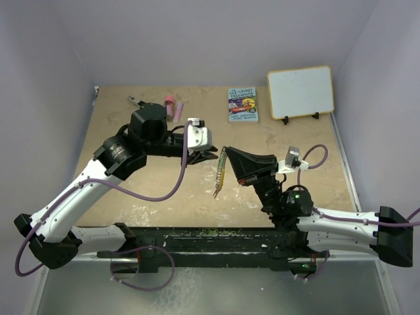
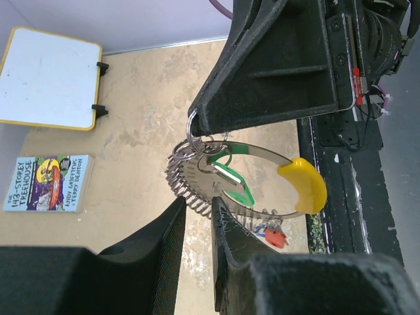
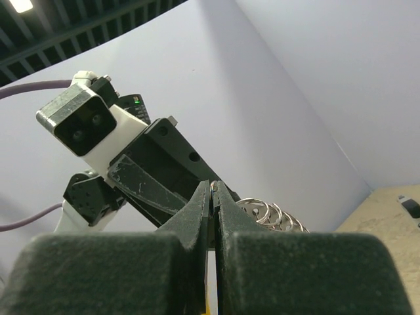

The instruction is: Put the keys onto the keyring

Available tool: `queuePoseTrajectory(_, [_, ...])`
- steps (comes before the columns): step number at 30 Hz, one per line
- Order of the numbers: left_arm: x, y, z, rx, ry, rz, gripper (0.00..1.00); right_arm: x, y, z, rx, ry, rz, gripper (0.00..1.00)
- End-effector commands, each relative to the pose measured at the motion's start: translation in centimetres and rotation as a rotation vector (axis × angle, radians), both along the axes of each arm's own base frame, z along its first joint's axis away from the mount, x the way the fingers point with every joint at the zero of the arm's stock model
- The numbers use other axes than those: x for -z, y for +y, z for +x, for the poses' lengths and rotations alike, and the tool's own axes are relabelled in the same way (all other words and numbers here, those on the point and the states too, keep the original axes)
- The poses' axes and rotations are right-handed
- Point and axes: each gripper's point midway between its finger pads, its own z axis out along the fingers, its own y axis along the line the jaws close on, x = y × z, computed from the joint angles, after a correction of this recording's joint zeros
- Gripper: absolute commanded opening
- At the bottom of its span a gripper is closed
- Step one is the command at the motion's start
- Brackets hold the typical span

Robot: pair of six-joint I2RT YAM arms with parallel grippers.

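Note:
My right gripper [image 1: 227, 152] is shut on a small silver ring at the top of the keyring [image 1: 220, 174] and holds it in the air over the table. In the left wrist view the keyring [image 2: 262, 155] is a thin silver loop with a yellow stretch [image 2: 303, 186] and a row of small rings along its edge. A green key [image 2: 235, 181] hangs on it just under the right gripper [image 2: 195, 123]. A red key [image 2: 276, 238] and a bit of a blue one show below the loop. My left gripper [image 2: 197, 201] stands just short of the small rings, jaws slightly apart and empty.
A book [image 1: 243, 105] and a small whiteboard [image 1: 300, 92] stand at the back of the table. A pink-and-maroon tube [image 1: 174, 108] and a black-and-silver tool [image 1: 138, 102] lie at the back left. The black arm base rail [image 1: 216, 239] runs along the near edge.

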Motion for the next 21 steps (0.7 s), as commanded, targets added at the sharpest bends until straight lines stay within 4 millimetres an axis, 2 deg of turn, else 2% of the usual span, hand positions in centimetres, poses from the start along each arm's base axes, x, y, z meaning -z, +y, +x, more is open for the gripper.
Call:
queuePoseTrajectory(1, [-1.7, -0.5, -0.1, 0.021, -0.051, -0.053, 0.26, -4.0, -1.5, -1.1, -0.025, -0.063, 0.129, 0.0])
queuePoseTrajectory(8, [-1.6, -1.1, -1.1, 0.076, 0.001, -0.071, 0.27, -3.9, -1.2, -1.0, -0.026, -0.058, 0.128, 0.0])
queuePoseTrajectory(21, [-0.8, -1.7, -3.0, 0.18, 0.082, -0.081, 0.37, -4.0, -1.1, -0.9, -0.026, -0.055, 0.119, 0.0])
